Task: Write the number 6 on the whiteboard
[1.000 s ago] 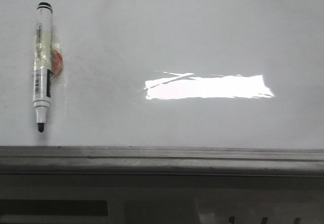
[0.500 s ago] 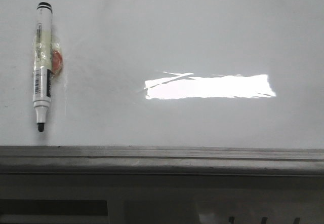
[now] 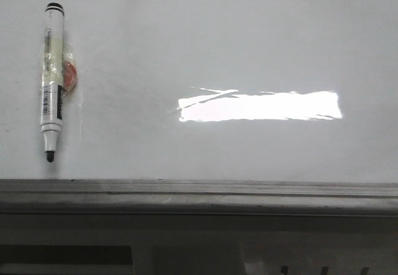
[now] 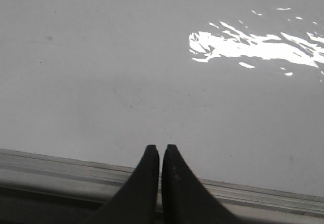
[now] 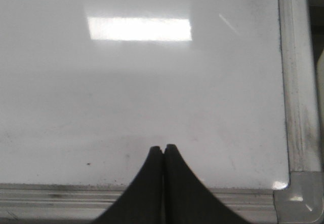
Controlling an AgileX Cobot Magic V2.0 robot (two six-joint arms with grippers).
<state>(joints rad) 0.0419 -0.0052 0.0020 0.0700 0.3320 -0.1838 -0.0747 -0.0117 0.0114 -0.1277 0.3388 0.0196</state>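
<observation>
Left gripper (image 4: 160, 148) closed and holding nothing, above board's frame (image 4: 61, 167), right gripper (image 5: 163, 147) likewise closed, near a corner, whiteboard (image 3: 249, 45) unmarked, capless marker (image 3: 51, 82) lying at its left, tip toward frame.

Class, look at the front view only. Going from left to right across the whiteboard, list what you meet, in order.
Marker pen, uncapped with its tip pointing toward the frame → orange patch touching the pen's right side → bare whiteboard → bright rectangular glare. No number 6 is drawn yet.
</observation>
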